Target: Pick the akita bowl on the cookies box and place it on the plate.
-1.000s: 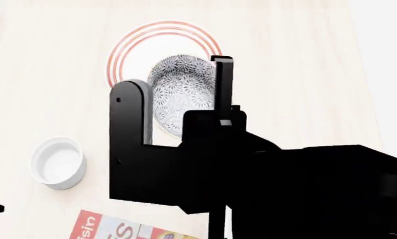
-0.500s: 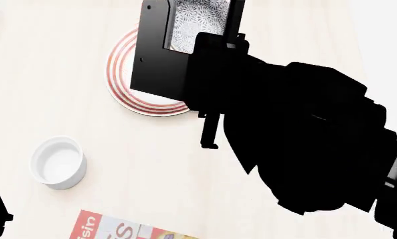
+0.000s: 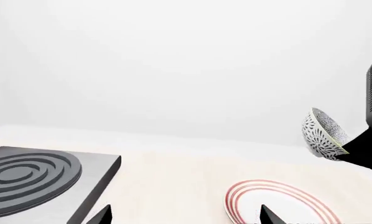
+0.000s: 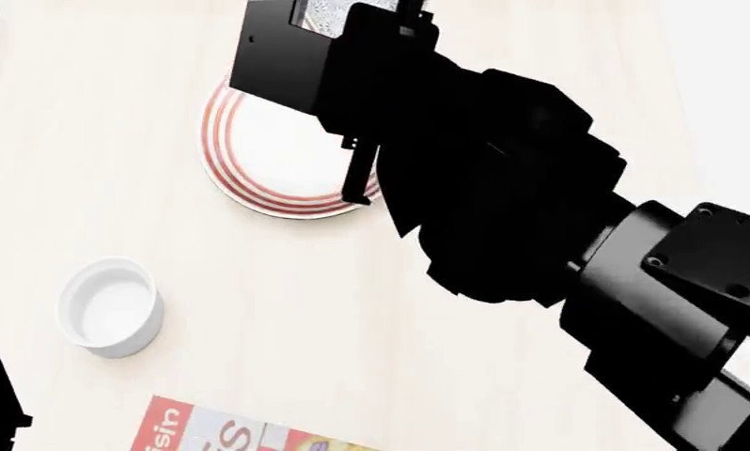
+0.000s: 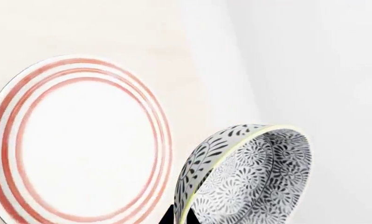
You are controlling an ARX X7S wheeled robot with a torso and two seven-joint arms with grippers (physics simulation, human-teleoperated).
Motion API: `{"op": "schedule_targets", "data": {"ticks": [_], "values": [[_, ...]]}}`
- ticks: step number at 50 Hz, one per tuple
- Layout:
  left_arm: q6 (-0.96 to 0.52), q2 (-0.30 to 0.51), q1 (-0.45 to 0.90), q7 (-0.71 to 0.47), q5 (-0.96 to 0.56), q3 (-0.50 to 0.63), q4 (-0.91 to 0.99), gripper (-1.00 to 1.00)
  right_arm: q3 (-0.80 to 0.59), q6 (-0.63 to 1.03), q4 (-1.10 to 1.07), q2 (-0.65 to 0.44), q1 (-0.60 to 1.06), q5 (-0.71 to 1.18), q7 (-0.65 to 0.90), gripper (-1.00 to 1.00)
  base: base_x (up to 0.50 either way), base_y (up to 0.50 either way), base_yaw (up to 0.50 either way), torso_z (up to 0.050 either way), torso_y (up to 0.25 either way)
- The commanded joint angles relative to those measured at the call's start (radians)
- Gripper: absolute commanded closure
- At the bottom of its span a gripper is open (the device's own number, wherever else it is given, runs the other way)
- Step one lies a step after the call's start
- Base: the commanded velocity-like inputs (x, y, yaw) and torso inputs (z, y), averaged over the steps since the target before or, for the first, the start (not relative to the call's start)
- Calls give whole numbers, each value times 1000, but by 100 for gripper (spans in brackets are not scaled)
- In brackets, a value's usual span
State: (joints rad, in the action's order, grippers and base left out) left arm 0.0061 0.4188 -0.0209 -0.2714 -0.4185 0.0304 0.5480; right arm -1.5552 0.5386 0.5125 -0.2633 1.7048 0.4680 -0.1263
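The akita bowl (image 5: 248, 182), speckled grey-black, hangs tipped on its side in the air with my right gripper (image 5: 181, 215) shut on its rim. In the left wrist view the bowl (image 3: 323, 133) is well above the table, over the far side of the red-ringed plate (image 3: 279, 200). In the head view only a sliver of the bowl (image 4: 319, 11) shows at the top edge, inside the right gripper (image 4: 350, 19); the plate (image 4: 269, 150) lies bare below it. A corner of the cookies box (image 4: 225, 434) shows at the bottom edge. My left gripper (image 3: 184, 217) is open, holding nothing.
A plain white cup (image 4: 109, 306) stands left of centre, between the plate and the cookies box. The dark square stove plate (image 3: 31, 172) sits left of the plate in the left wrist view. My right arm (image 4: 513, 207) covers much of the head view's right half.
My right arm has carried the bowl from just over the plate toward the head view's top edge, uncovering the plate. The cup and box have not moved.
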Motion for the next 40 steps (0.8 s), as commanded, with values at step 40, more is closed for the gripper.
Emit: {"op": "schedule_targets", "data": {"ticks": [40], "values": [[85, 15, -34, 53, 1, 20, 4, -100, -11, -199, 267, 142, -157, -86, 10, 100, 0, 0, 0, 1, -26]]}}
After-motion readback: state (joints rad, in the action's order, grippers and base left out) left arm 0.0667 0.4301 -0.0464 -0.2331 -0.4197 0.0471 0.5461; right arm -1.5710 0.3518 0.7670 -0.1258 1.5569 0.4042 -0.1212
